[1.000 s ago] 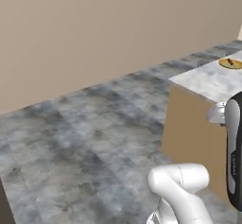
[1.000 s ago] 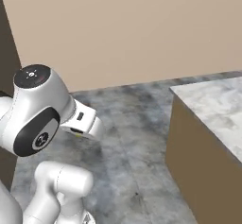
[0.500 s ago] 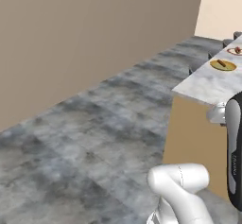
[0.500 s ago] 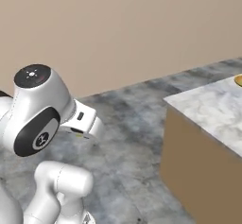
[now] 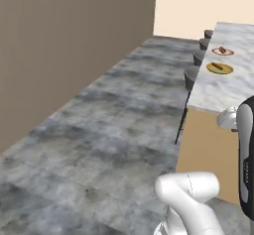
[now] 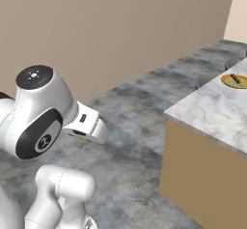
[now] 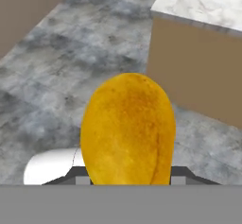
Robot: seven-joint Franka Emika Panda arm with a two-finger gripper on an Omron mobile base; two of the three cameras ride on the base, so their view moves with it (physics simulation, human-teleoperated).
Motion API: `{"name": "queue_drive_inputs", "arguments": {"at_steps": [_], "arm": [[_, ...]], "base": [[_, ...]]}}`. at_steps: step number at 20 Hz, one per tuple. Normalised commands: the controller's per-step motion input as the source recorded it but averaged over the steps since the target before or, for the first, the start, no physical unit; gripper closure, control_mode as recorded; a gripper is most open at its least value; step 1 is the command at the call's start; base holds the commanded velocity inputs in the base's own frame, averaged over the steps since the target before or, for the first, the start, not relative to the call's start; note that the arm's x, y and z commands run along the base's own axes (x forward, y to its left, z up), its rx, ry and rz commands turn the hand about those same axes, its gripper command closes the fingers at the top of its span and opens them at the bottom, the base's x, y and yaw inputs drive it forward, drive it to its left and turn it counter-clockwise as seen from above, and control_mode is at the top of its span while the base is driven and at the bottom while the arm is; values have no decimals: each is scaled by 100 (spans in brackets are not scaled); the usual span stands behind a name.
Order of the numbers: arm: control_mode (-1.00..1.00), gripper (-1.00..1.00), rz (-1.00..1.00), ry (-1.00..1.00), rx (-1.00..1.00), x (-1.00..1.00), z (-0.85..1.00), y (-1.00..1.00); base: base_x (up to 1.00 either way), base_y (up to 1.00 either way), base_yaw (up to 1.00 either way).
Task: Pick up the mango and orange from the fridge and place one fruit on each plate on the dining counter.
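Note:
A yellow-orange mango (image 7: 127, 128) sits upright between the fingers of my gripper (image 7: 128, 178), which is shut on it; the fruit covers most of both fingertips. Ahead to the right stands the dining counter (image 5: 223, 90) (image 6: 207, 112) (image 7: 203, 1), marble-topped with brown wooden sides. On its far part lie the two plates, the red-rimmed plate (image 5: 222, 51) and the yellow-rimmed plate (image 5: 220, 68) (image 6: 235, 80), each with a small brown food item on it. The orange and the fridge are out of view.
Grey stools (image 5: 191, 76) line the counter's left side. A brown wall (image 5: 64, 40) runs along the left and a grey stone floor (image 5: 109, 130) spreads between wall and counter. The counter's near corner (image 6: 169, 114) is close to my arm.
The whole picture has shifted as the base moves: the counter and plates have come further into view. The mango stays held in the gripper.

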Motion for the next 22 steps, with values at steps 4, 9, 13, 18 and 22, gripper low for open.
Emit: {"name": "queue_drive_inputs", "arguments": {"at_steps": [4, 9, 13, 18, 22], "arm": [[100, 100, 0, 0, 0, 0, 0, 0], [100, 100, 0, 0, 0, 0, 0, 0], [100, 100, 0, 0, 0, 0, 0, 0], [100, 100, 0, 0, 0, 0, 0, 0], [100, 100, 0, 0, 0, 0, 0, 0]], "base": [[100, 98, -53], [100, 96, -58], [100, 92, -59], [100, 99, -49], [100, 97, -51]]}}
